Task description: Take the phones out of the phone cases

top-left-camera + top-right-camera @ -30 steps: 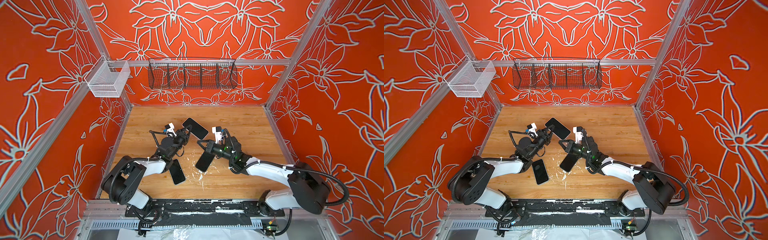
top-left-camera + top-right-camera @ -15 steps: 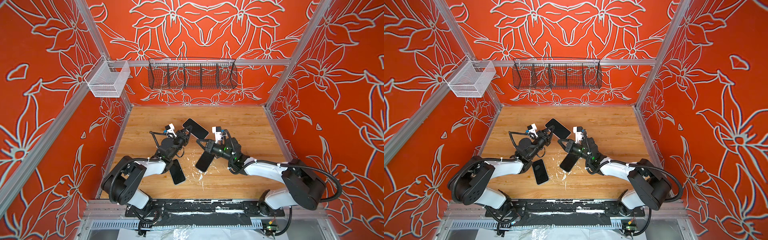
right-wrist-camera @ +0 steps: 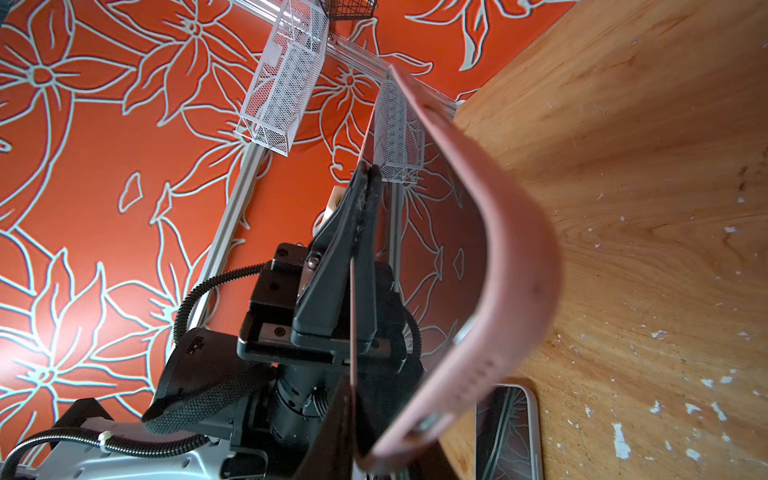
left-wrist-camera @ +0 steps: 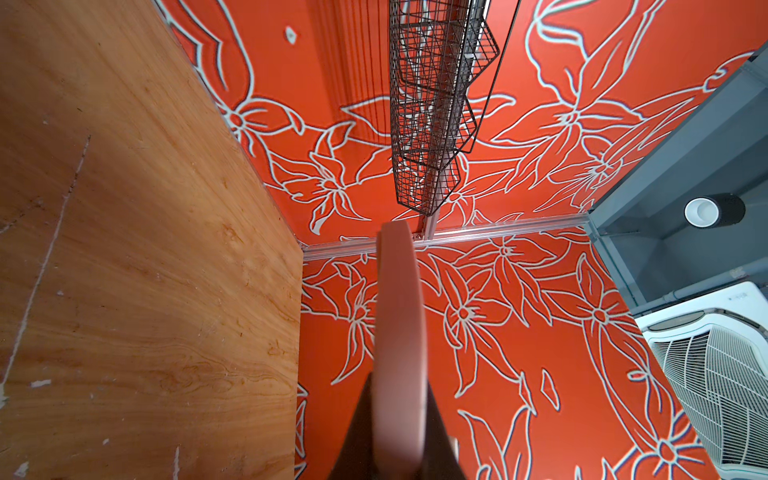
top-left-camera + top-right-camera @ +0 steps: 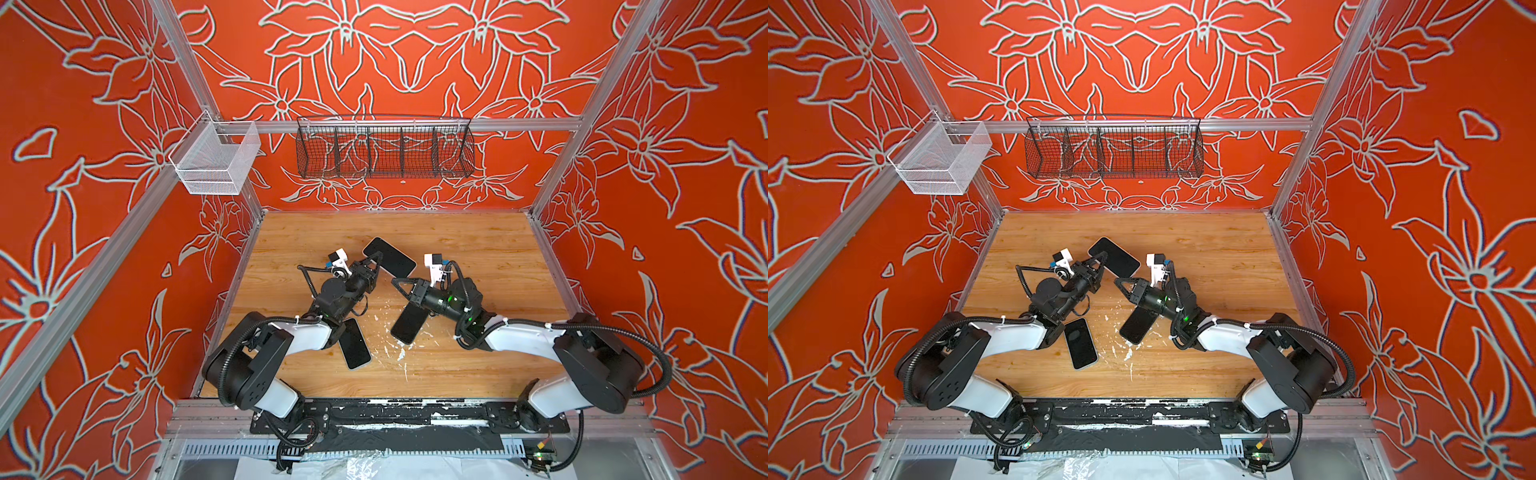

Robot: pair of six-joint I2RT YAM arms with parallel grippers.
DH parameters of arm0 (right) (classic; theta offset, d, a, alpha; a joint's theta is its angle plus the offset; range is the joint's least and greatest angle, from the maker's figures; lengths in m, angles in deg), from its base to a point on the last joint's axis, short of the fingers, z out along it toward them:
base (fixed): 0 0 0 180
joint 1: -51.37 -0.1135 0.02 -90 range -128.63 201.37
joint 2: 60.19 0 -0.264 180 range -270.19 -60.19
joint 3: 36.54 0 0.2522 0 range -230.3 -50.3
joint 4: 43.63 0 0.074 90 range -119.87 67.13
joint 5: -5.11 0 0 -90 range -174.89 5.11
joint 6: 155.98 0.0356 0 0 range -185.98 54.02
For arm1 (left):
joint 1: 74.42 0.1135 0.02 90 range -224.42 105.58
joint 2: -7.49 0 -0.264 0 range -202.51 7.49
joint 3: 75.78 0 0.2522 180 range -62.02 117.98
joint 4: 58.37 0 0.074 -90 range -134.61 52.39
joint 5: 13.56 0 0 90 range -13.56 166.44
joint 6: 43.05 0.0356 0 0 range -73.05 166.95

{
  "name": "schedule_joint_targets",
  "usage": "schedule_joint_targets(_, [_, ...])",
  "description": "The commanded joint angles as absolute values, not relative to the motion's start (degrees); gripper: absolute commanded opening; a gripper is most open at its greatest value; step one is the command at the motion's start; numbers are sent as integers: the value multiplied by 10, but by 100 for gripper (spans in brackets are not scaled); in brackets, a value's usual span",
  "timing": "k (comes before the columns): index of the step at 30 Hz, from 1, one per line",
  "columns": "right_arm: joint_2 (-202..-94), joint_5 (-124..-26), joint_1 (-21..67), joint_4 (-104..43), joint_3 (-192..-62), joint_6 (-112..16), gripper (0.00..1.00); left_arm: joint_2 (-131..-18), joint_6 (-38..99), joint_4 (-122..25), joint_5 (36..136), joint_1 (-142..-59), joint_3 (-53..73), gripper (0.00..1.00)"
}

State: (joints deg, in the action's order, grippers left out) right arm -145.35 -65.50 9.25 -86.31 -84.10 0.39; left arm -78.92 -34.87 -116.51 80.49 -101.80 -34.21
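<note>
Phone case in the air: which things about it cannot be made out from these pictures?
1. Right wrist view: the phone case runs off the bottom edge, so whether the right gripper grips it is unclear.
2. Left wrist view: it shows edge-on only; the left gripper is blurred and cut by the bottom edge.
3. Both top views: the dark face of the phone covers it; its rim is too small.
</note>
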Motion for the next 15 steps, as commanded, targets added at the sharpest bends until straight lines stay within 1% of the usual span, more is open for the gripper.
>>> schedule_joint_targets(1, [-1453, -691, 100, -913, -837, 17, 18, -771, -345, -1209, 821, -1024, -354, 0])
schedule_joint_targets(11, [-1455, -702, 99, -930, -826, 28, 19, -766, -352, -1220, 821, -1024, -361, 0])
schedule_joint_targets(15, [-1452, -705, 100, -925, -824, 27, 26, -761, -351, -1220, 819, -1024, -361, 0])
